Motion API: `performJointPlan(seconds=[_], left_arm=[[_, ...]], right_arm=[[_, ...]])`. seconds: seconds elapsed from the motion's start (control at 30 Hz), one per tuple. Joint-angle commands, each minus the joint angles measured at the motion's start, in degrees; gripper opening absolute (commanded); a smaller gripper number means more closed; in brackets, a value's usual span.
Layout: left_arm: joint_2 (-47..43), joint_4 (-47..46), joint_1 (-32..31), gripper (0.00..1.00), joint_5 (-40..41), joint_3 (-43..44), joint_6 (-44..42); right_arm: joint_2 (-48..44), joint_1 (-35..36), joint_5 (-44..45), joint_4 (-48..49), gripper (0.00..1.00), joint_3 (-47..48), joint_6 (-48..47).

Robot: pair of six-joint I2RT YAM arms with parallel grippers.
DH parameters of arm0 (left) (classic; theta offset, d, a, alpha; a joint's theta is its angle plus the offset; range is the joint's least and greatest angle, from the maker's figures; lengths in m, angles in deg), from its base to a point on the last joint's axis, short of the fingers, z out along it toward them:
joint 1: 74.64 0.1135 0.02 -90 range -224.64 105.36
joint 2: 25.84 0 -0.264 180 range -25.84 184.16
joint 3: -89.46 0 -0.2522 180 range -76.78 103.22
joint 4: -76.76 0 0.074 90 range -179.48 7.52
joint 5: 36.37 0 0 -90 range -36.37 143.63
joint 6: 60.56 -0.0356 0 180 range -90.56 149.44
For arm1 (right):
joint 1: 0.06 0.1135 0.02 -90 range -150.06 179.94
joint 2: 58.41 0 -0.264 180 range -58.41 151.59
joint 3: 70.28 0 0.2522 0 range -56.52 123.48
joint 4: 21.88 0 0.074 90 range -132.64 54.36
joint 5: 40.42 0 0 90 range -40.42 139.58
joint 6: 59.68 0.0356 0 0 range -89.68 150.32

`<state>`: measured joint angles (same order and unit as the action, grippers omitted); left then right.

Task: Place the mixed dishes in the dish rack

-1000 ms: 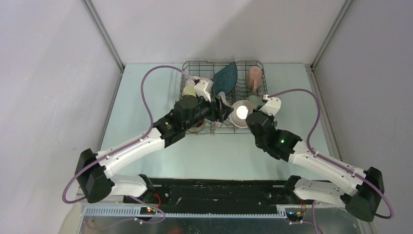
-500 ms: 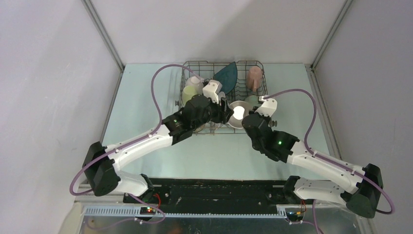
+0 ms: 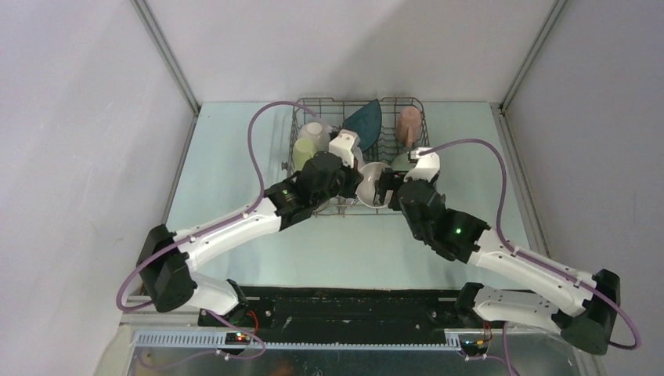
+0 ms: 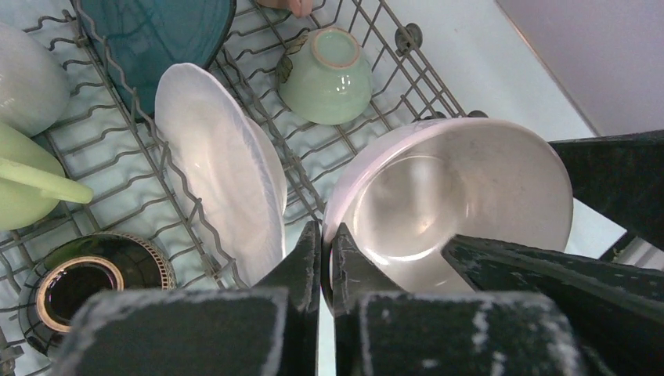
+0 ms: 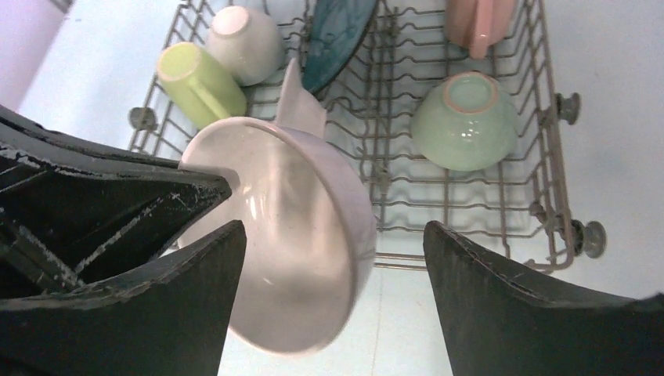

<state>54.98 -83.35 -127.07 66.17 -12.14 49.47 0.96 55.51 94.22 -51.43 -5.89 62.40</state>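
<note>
The left gripper is pinched tight on the rim of the white bowl, one finger inside the lip and one outside. To my eye, so thin a hold is chosen because it lets the bowl hang on edge, which is how a bowl goes between upright wires.

The right gripper has its jaws spread wide to either side of the same bowl. They carry nothing, though I cannot tell whether the finger at the left of that frame brushes it. It has just let go of the bowl, handing it over to the left gripper.

The bowl sits at the centre of the overhead view, tilted up over the near row of the dish rack. I cannot tell whether it already touches the wires. Just beside it stands the white plate, upright in its slot, with the teal plate leaning behind. The green bowl lies mouth down on the right side of the rack. The green mug and brown bowl fill the left side, and the pink mug sits in the far corner.

The free gap seems to be to the right of the white plate, so the bowl likely belongs there.
</note>
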Motion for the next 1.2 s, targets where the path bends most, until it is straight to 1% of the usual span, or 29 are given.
performJointPlan(seconds=[0.0, 0.03, 0.07, 0.1, 0.13, 0.17, 0.2, 0.23, 0.27, 0.3, 0.33, 0.43, 0.57, 0.63, 0.8, 0.9, 0.93, 1.0, 1.07, 1.17], left_arm=[[-5.9, -5.7, 3.7, 0.00, -7.2, -2.0, 3.0], [-6.4, -5.8, 5.5, 0.00, -9.2, -2.4, 3.9], [-7.1, -7.8, 6.5, 0.00, -14.1, -3.4, 5.6], [-7.3, -8.7, 8.5, 0.00, -16.6, -3.9, 6.6], [-7.7, -10.3, 9.5, 0.00, -20.9, -4.9, 8.5], [-7.8, -12.0, 11.2, 0.00, -23.0, -5.4, 10.2], [-8.0, -13.4, 12.0, 0.00, -27.1, -6.0, 11.0], [-8.0, -14.8, 13.3, 0.00, -28.9, -6.3, 12.6], [-8.1, -15.7, 13.8, 0.00, -32.5, -6.8, 13.5], [-8.0, -17.9, 14.7, 0.00, -34.2, -7.0, 15.5], [-7.9, -19.1, 15.1, 0.00, -37.1, -7.6, 16.6], [-7.3, -25.2, 16.6, 0.00, -41.4, -8.5, 22.0], [-6.1, -29.9, 17.6, 0.00, -45.9, -8.9, 26.4], [-5.8, -30.4, 17.8, 0.00, -46.4, -8.7, 27.2], [-5.7, -30.5, 17.9, 0.00, -46.4, -8.7, 27.6], [-5.6, -30.4, 17.9, 0.00, -46.2, -8.8, 27.6], [-5.5, -30.3, 17.9, 0.00, -45.9, -8.8, 27.5], [-5.4, -30.2, 17.9, 0.00, -45.7, -8.9, 27.4], [-5.4, -29.7, 17.9, 0.00, -45.3, -8.9, 26.8], [-5.8, -27.8, 18.0, 0.00, -44.1, -8.5, 25.2]], right_arm=[[-5.5, -4.7, -14.6, 3.3, 0.89, 0.6, -5.8], [-6.5, -5.8, -20.8, 3.9, 0.90, -0.1, -6.1], [-8.7, -8.8, -24.4, 5.7, 0.91, -1.7, -6.6], [-10.8, -10.3, -32.8, 6.7, 0.92, -2.6, -6.8], [-11.8, -14.2, -37.4, 9.1, 0.93, -4.2, -6.9], [-13.1, -18.5, -47.5, 10.1, 0.94, -5.5, -6.3], [-13.7, -20.7, -52.0, 11.9, 0.94, -5.7, -5.6], [-14.2, -24.5, -59.6, 12.7, 0.95, -5.8, -3.8], [-14.4, -26.2, -62.7, 14.4, 0.95, -5.8, -2.9], [-14.5, -28.9, -67.7, 14.8, 0.96, -5.8, -0.9], [-14.5, -30.0, -71.1, 17.3, 0.98, -5.8, 0.0], [-13.8, -32.6, -74.4, 20.3, 0.99, -5.9, 4.6], [-11.8, -31.5, -76.4, 24.7, 1.00, -5.8, 9.6], [-10.9, -30.2, -75.6, 25.9, 1.00, -5.8, 10.7], [-10.0, -27.7, -72.6, 25.0, 1.00, -5.8, 10.0], [-9.5, -27.4, -73.0, 25.0, 0.99, -5.8, 10.2], [-9.3, -27.3, -73.1, 25.0, 0.98, -5.8, 10.6], [-9.4, -27.2, -72.8, 25.0, 0.90, -5.8, 11.0], [-9.8, -27.1, -71.7, 24.4, 0.87, -5.8, 11.1], [-11.1, -27.2, -68.9, 23.0, 0.86, -5.8, 10.4]])
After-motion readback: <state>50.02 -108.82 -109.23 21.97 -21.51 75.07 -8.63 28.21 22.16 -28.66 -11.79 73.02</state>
